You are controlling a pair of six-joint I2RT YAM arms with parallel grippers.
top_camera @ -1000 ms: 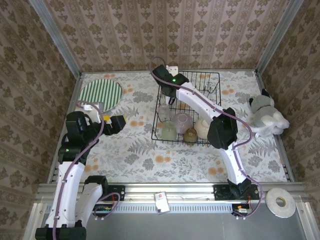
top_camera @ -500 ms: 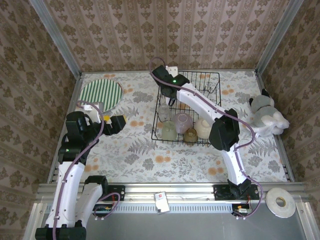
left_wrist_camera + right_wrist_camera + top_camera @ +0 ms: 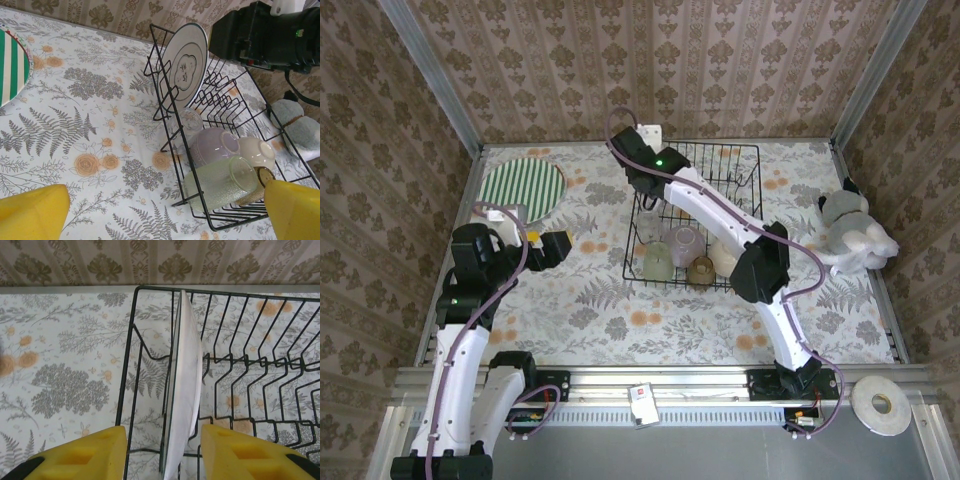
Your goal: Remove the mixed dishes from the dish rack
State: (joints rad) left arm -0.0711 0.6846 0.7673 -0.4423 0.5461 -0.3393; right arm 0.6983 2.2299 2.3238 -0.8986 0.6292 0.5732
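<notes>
The black wire dish rack (image 3: pixel 757 152) stands at the table's centre-right. A white plate (image 3: pixel 185 380) stands upright, edge-on, in a slot at the rack's far-left corner. My right gripper (image 3: pixel 162 455) is open and straddles that plate, with a gap on each side between plate and yellow fingers (image 3: pixel 75 455). In the rack's near end lie a lilac bowl (image 3: pixel 215 145), a cream bowl (image 3: pixel 257 152), two glass tumblers (image 3: pixel 220 182) and an amber cup (image 3: pixel 262 176). A green-striped plate (image 3: pixel 523 189) lies flat at the far left. My left gripper (image 3: pixel 552 247) hovers open and empty left of the rack.
A grey-white soft toy (image 3: pixel 850 235) lies right of the rack by the table's right edge. A white tape roll (image 3: pixel 880 405) sits off the table at the near right. Patterned walls close in the back and sides.
The right gripper has shifted left toward the rack's far-left corner and its jaws have widened around the plate. The left arm has not moved.
</notes>
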